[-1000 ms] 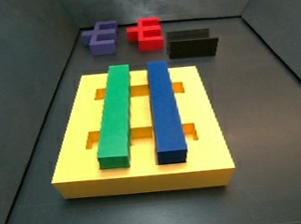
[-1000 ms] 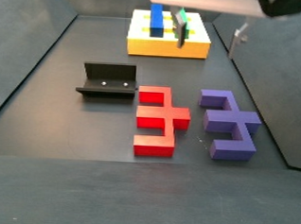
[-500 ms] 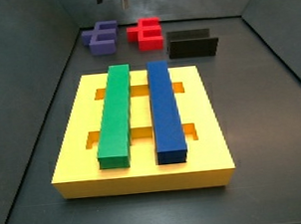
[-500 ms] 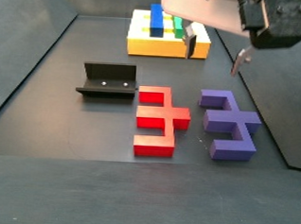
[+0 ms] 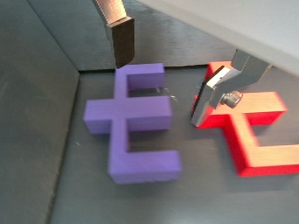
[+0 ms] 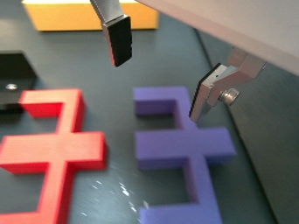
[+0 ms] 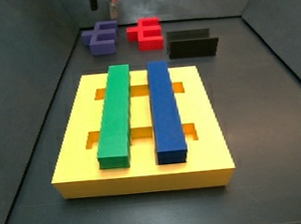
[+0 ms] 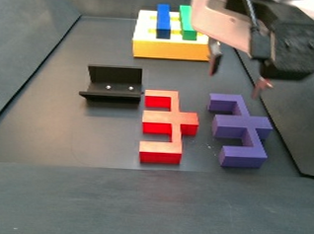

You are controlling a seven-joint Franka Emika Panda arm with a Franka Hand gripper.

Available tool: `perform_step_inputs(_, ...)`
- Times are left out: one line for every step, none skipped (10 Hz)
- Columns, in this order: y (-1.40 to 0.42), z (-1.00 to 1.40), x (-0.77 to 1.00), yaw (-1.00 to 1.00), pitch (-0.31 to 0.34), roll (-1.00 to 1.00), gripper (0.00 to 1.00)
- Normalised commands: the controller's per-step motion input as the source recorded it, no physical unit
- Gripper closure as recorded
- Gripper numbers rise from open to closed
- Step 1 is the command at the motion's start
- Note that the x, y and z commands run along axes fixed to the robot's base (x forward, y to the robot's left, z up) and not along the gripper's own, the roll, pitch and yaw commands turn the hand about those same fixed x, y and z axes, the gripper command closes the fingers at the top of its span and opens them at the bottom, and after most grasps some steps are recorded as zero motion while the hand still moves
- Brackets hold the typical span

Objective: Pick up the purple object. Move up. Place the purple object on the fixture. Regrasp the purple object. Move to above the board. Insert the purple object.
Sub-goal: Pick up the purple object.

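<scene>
The purple object (image 8: 238, 128) lies flat on the dark floor next to a red notched piece (image 8: 166, 124); it also shows in a side view (image 7: 102, 36) and in both wrist views (image 5: 131, 122) (image 6: 176, 149). My gripper (image 8: 238, 74) hangs open above its far end, apart from it. In both wrist views the gripper (image 5: 163, 70) (image 6: 163, 68) has one finger on each side of the piece's end, which lies below and between them. The black fixture (image 8: 115, 84) stands left of the red piece. The yellow board (image 7: 76, 141) carries a green bar (image 7: 115, 112) and a blue bar (image 7: 166, 107).
The red piece (image 5: 251, 131) lies close beside the purple one, a narrow gap between them. Grey walls enclose the floor on all sides. In a side view the fixture (image 7: 192, 45) sits right of the red piece (image 7: 147, 31).
The gripper has travelled away from the board to a spot over the purple object and come lower. Nothing on the floor has moved.
</scene>
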Motion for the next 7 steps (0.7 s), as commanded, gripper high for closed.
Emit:
perform_step_inputs(0.37,-0.03,-0.62,-0.39,-0.074,-0.06,0.00)
perform_step_inputs(0.33,-0.07,-0.63,-0.41,-0.071,-0.09,0.00)
perform_step_inputs(0.33,-0.16,-0.55,-0.44,-0.044,-0.10,0.00)
perform_step_inputs(0.22,-0.27,-0.44,-0.58,-0.019,-0.10,0.00)
perform_step_inputs(0.06,-0.34,-0.35,-0.76,0.000,-0.02,0.00)
perform_step_inputs(0.00,-0.35,-0.05,-0.75,0.000,-0.05,0.00)
perform_step_inputs(-0.04,-0.32,0.01,-0.57,-0.006,0.00,0.00)
